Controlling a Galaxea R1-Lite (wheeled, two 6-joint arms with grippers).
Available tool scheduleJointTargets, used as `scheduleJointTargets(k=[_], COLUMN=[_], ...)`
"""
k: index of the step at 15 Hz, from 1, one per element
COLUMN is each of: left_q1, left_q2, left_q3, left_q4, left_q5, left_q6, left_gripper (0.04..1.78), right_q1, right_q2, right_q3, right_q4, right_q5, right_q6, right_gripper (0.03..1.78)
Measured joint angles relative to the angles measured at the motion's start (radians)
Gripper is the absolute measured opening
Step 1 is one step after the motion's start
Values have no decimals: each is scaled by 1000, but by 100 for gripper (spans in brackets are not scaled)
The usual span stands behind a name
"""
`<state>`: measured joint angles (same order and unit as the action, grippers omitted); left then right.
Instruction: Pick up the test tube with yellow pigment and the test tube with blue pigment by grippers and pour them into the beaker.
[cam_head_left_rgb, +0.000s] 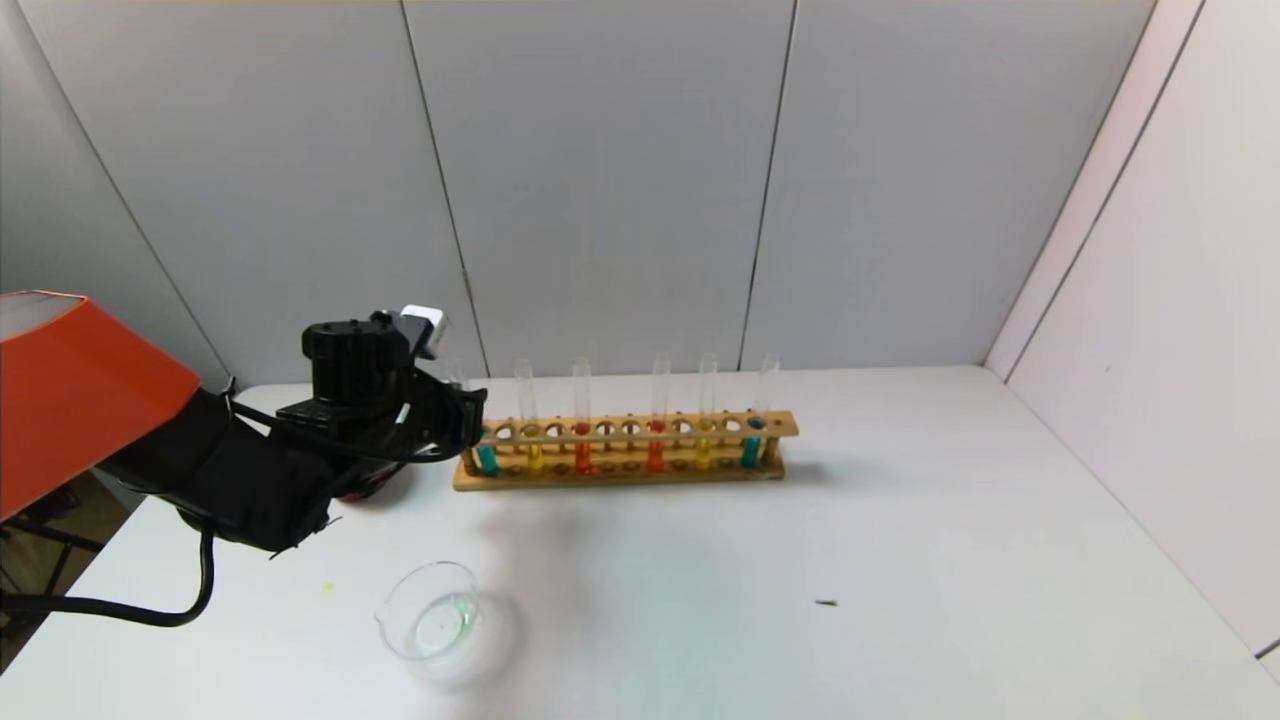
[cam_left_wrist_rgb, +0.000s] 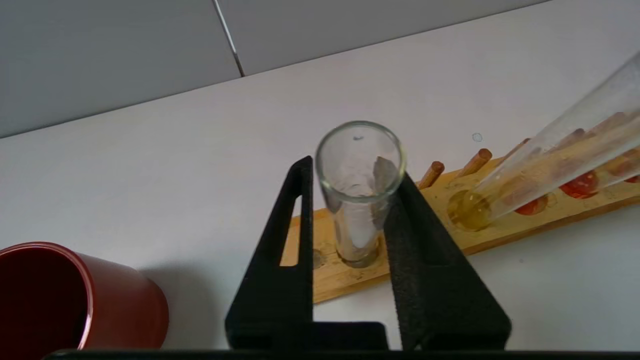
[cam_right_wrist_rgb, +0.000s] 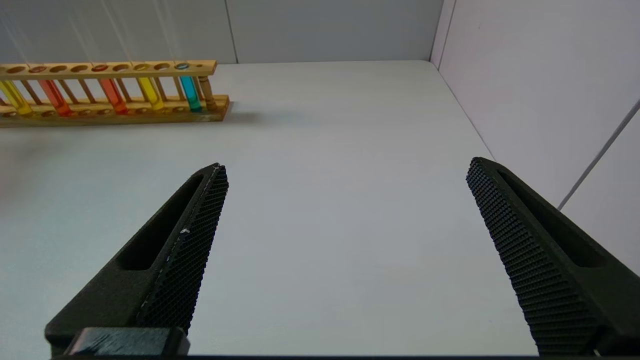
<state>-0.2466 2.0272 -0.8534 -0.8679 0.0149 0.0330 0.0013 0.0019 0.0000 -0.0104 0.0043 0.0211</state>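
At the wooden rack (cam_head_left_rgb: 625, 450), left gripper (cam_left_wrist_rgb: 352, 172) clamps round-rimmed glass tube (cam_left_wrist_rgb: 359, 195).

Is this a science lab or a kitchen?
It looks like a small science lab set-up, probably a test bench. A wooden rack holds glass tubes of coloured liquid, a clear beaker stands on the white table, and the left claw closes around one tube.

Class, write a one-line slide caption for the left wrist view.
Left pincer closed around a glass tube in the wooden rack, red cup alongside.
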Motion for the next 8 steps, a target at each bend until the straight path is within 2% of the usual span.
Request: scheduleJointTargets(k=[2,8], left_q1=[0,0], left_q2=[1,-9], left_q3=[0,1], left_q4=[0,3], left_q5=[-1,1], left_q6=[-2,2], left_gripper=[32,32], right_q1=[0,0], right_q2=[0,0], right_q3=[0,0], right_q4=[0,0], right_q5=[0,0], right_q6=[0,0], right_gripper=[174,174])
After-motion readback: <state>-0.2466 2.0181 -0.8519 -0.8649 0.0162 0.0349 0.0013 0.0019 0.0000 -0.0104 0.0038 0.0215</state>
